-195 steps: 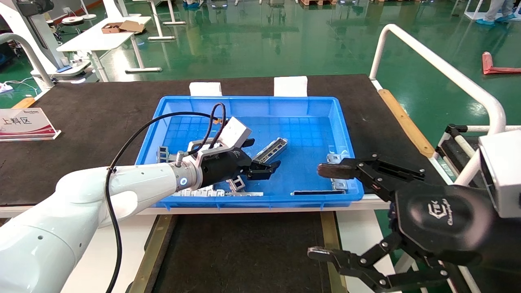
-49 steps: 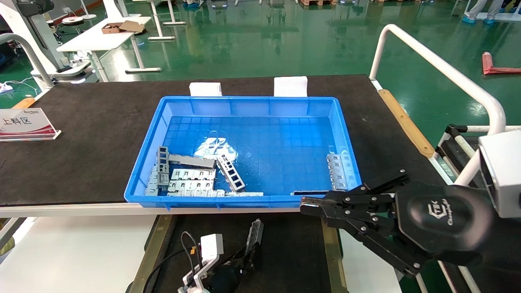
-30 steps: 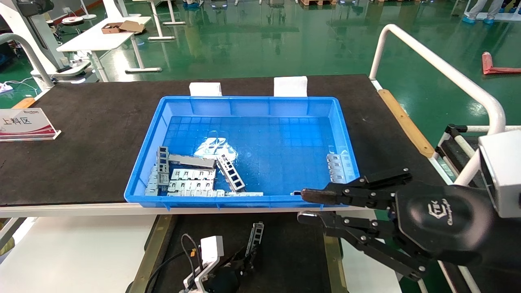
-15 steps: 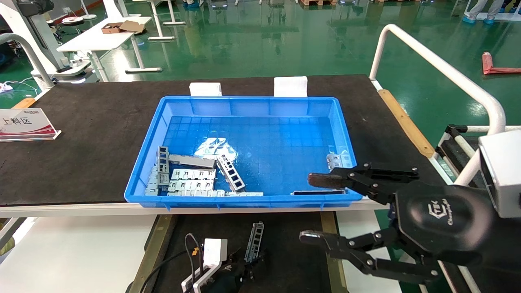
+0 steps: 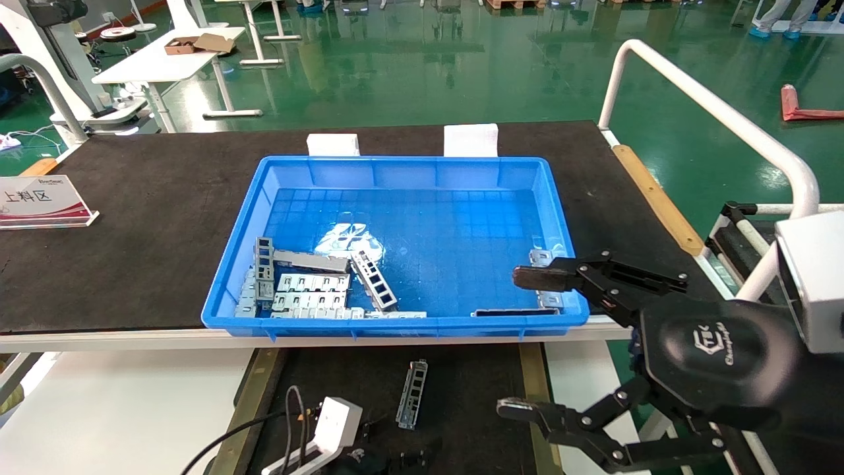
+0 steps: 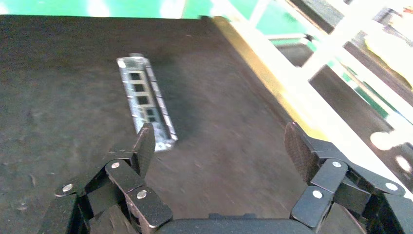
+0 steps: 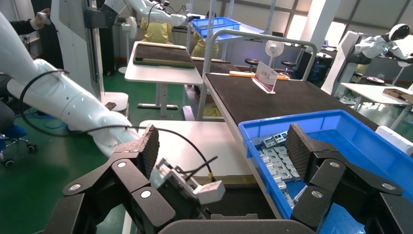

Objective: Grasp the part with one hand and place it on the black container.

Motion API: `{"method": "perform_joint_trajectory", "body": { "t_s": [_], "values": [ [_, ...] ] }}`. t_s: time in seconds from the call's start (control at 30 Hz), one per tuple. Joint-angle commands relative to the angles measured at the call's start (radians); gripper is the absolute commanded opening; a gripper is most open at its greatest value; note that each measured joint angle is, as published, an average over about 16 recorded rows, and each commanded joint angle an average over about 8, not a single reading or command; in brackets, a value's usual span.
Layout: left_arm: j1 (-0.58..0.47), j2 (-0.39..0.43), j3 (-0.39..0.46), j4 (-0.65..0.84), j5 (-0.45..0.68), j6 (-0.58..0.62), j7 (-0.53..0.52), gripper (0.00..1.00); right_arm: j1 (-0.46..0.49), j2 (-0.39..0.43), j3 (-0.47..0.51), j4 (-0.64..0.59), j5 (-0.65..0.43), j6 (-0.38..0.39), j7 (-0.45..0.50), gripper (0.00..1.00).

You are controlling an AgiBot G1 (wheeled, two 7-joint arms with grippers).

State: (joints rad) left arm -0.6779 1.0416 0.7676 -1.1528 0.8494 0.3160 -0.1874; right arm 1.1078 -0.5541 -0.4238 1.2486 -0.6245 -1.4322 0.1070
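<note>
The left gripper stood spread wide and held nothing. One of its fingertips hung just beside the near end of the part, though whether the two touched could not be told. In the head view only the gripper's white wrist block and its black cable showed, low at the bottom edge of the picture, with the arm itself out of sight below.

The part lay flat on the matte floor of the black container, its slotted face up, running lengthwise away from the robot. It rested near the container's middle, well apart from both brownish-gold side rails.

The right gripper hovered at the robot's right, also spread wide and empty. Its upper finger reached over the near right corner of the blue bin; its lower finger hung over the container's right rail.

Other metal pieces lay heaped in the bin's near left corner, on the black-topped table.
</note>
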Motion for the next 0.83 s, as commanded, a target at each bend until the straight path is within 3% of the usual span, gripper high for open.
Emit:
{"method": "perform_joint_trajectory", "body": {
  "t_s": [0.03,0.47,0.83],
  "values": [
    [-0.002,-0.036,0.006,-0.022,-0.001,0.043,-0.004,1.00,0.000,0.000,0.000,0.000,0.000,0.000,0.000,1.00],
    [-0.031,-0.191,-0.019,-0.087,-0.043,0.254,-0.010,1.00,0.000,0.000,0.000,0.000,0.000,0.000,0.000,1.00],
    [-0.033,-0.241,-0.043,-0.119,-0.078,0.307,-0.021,1.00,0.000,0.000,0.000,0.000,0.000,0.000,0.000,1.00]
  ]
}}
